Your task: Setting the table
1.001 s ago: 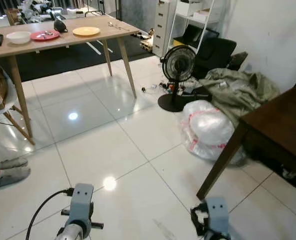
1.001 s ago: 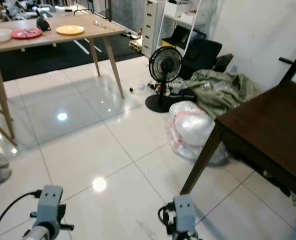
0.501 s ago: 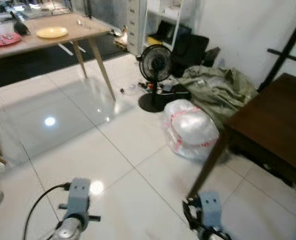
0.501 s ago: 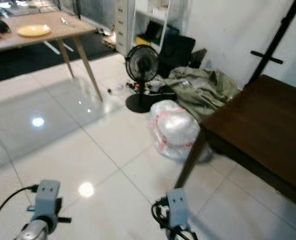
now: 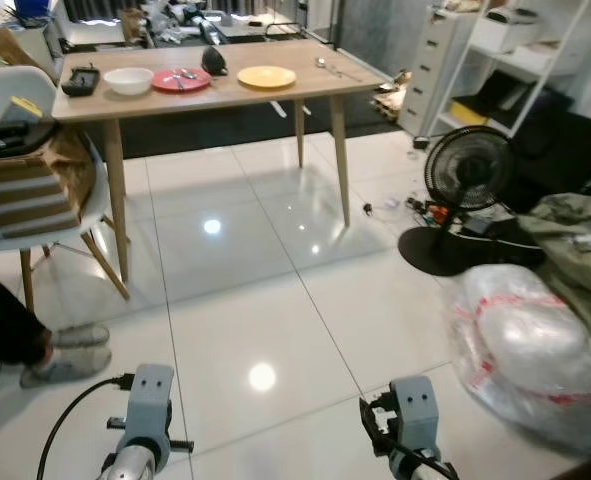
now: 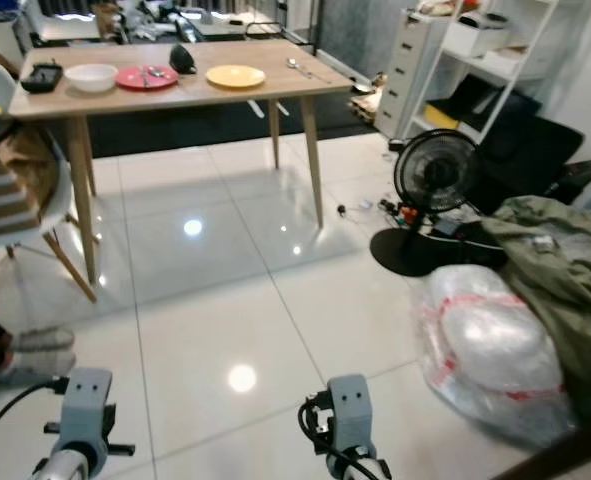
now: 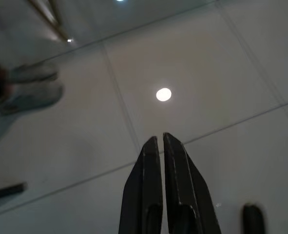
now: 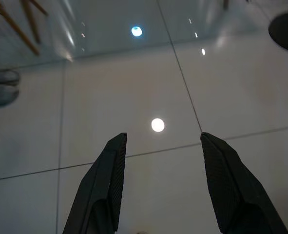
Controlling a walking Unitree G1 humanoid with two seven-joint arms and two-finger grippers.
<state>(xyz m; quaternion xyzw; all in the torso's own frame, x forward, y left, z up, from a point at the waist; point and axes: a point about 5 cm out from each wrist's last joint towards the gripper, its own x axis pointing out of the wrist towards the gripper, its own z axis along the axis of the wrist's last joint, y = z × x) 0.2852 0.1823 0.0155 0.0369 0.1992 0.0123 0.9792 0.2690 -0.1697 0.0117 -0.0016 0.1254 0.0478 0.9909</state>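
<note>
Across the white tiled floor (image 5: 275, 300), well away from the robot, stands a light wooden table (image 5: 105, 95) on slanted legs. Along its top sits a row of tableware: a white bowl (image 5: 128, 80) toward the far left end, a red plate (image 5: 181, 79) just beside it with cutlery lying on it, then a dark rounded object (image 5: 214, 62) (too small to identify), and a yellow plate (image 5: 266, 76) nearer the right end. A spoon (image 5: 321, 64) lies close to the right corner, and a small black item (image 5: 80, 80) rests at the left edge. No writing or labels can be read anywhere.

A white chair (image 5: 35, 190) with wooden legs stands at the left end of the table, things piled on its seat. A person's grey shoes (image 5: 65, 350) show at the left edge of the floor.

To the right are a black floor fan (image 5: 465, 180), a clear plastic bag (image 5: 525, 340) with red markings, and a heap of olive fabric (image 5: 575, 240). White shelves (image 5: 535, 50) stand against the far wall.

Both arms hang low over bare tiles. The left gripper (image 7: 159, 141) has its fingers pressed together, holding nothing. The right gripper (image 8: 161, 141) has its fingers spread wide apart, empty too.
</note>
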